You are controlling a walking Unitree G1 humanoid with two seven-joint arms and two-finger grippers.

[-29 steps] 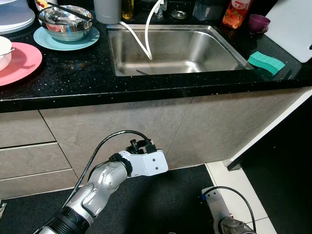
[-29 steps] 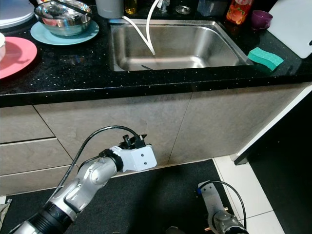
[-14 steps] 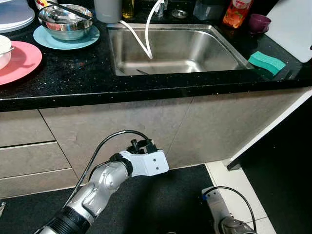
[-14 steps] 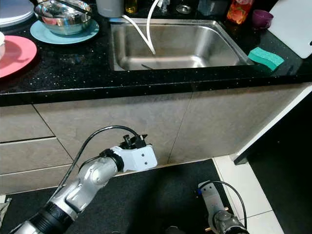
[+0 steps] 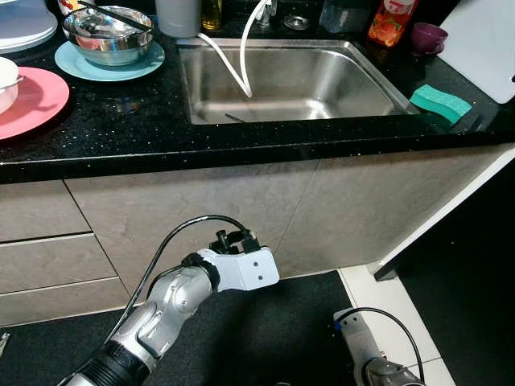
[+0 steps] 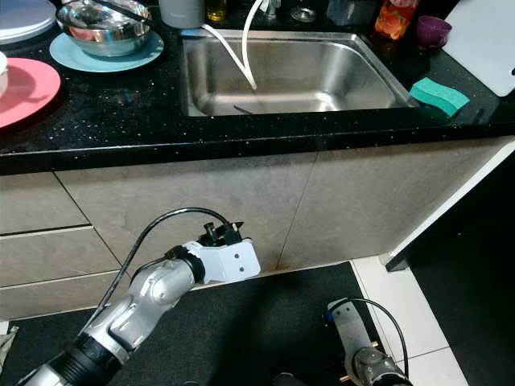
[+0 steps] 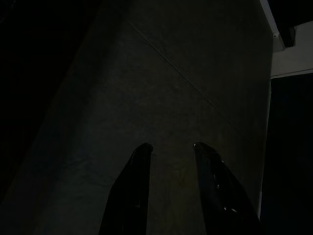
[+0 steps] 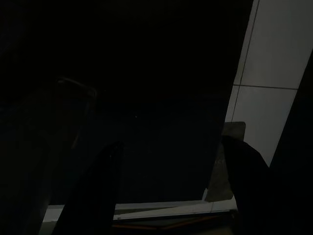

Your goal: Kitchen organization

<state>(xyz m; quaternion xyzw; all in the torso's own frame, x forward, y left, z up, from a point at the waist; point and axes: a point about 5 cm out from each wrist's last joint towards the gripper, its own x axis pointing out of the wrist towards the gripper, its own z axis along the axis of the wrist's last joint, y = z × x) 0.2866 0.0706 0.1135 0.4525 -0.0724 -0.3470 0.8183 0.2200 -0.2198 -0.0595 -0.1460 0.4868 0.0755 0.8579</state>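
Note:
A black counter [image 5: 121, 137] holds a steel sink [image 5: 322, 80] with a white hose [image 5: 242, 56] hanging into it. Left of the sink, a steel bowl [image 5: 109, 36] sits on a light blue plate [image 5: 80, 68], with a pink plate [image 5: 40, 100] nearer the edge. A green sponge [image 5: 439, 102] lies right of the sink. My left arm [image 5: 241, 269] is held low before the grey cabinet front; its gripper [image 7: 171, 147] is open and empty, pointing at the cabinet panel. The right arm [image 5: 366, 358] hangs near the floor, its gripper [image 8: 173, 147] open and empty.
An orange bottle [image 5: 390, 20], a purple cup [image 5: 426, 36] and a white board [image 5: 483, 44] stand at the back right. A grey cup [image 5: 177, 16] stands behind the sink. Drawer fronts [image 5: 40, 241] are at the left. A dark mat [image 5: 265, 338] covers the floor, with white tiles [image 5: 394, 301] to the right.

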